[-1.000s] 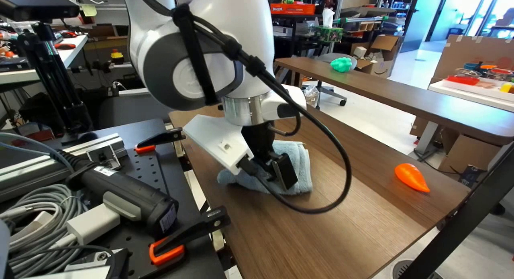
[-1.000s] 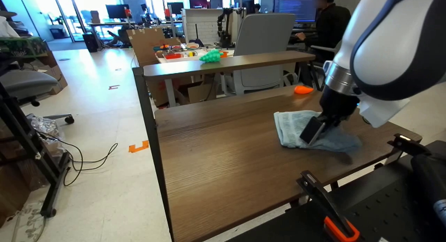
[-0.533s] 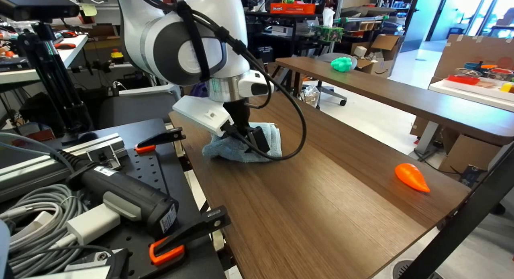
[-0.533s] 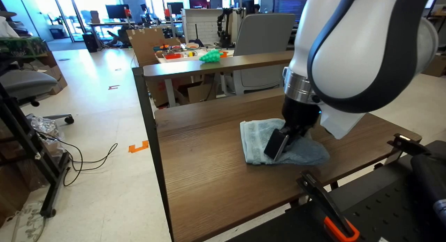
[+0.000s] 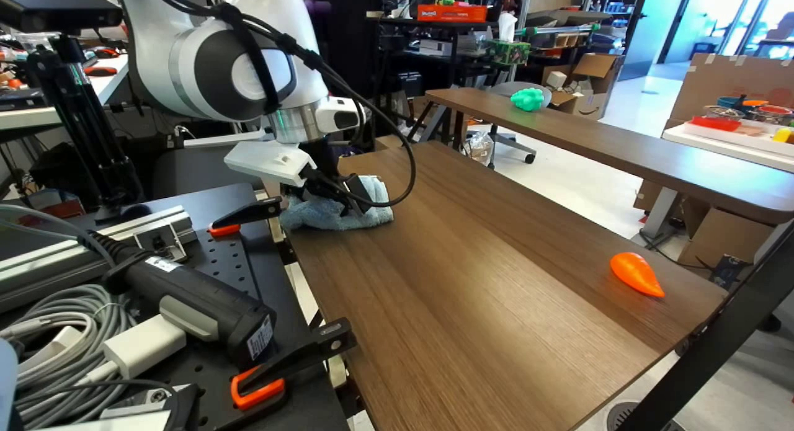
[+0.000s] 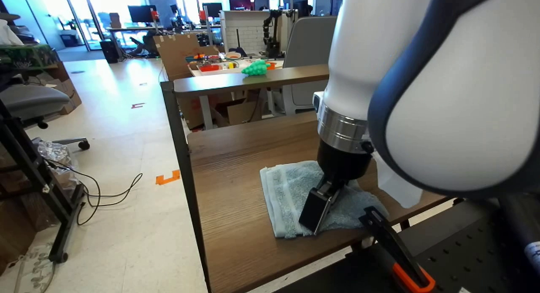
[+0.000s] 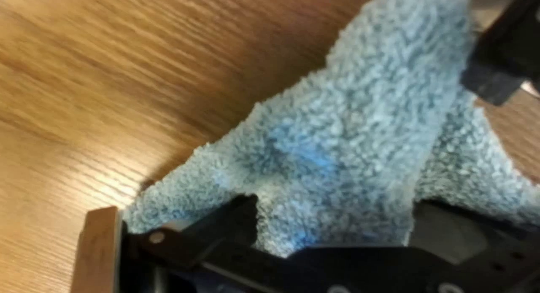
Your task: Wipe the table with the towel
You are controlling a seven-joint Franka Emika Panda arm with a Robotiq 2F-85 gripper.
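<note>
One terry towel, likely light, floppy; can't tell whether your gripper pinches it. Take thick fold at wrist-view one o'clock.

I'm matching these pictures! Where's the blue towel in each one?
In an exterior view: towel, just left of the middle.
In an exterior view: towel, lower half, mostly right.
In the wrist view: towel, across the middle and right.
Shared landmark: brown table, under the towel.

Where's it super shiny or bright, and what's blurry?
In an exterior view, the table has a pale sheen; in the wrist view, it shows bright glare at left, and the towel is slightly blurry; in both exterior views, far windows glow nearly white.
</note>
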